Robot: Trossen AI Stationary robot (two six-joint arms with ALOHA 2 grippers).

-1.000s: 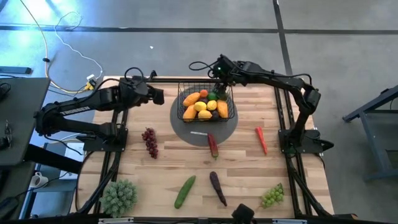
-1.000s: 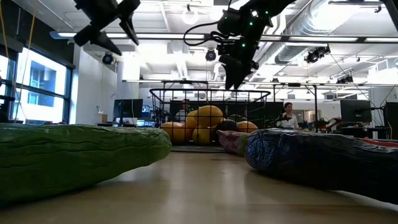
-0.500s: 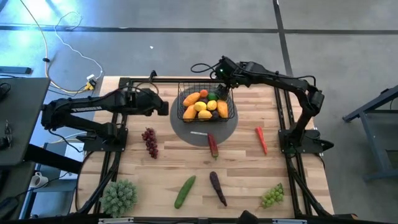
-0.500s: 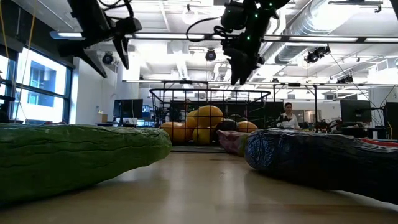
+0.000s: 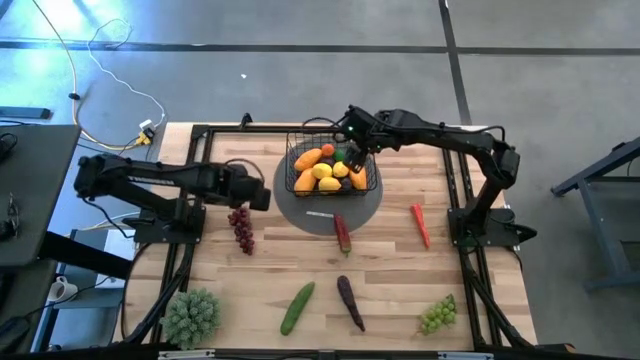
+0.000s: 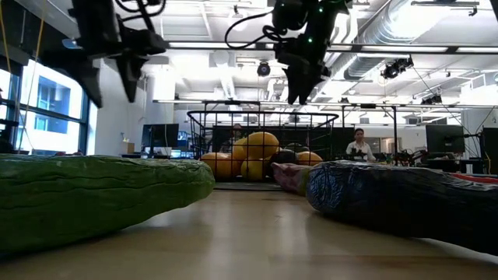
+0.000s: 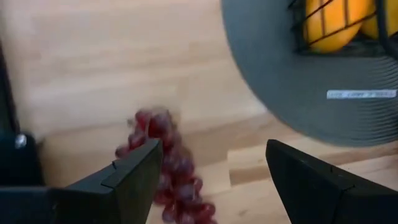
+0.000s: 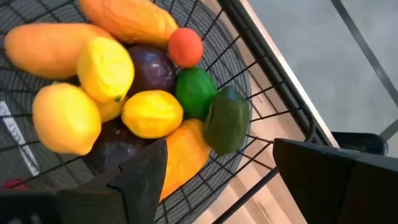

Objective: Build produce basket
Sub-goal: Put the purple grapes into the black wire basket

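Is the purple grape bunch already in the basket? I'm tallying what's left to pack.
No, the purple grape bunch lies on the table, left of the basket.

You'll find no readable text here: the white label (image 7: 361,94) on the grey disc (image 7: 280,93) (print blurred) can't be made out.

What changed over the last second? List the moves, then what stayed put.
The left gripper swung from the table's far edge toward the purple grapes, jaws open and empty. The right gripper shifted slightly toward the table's near edge, still over the basket, open. All produce and the basket stayed in place.
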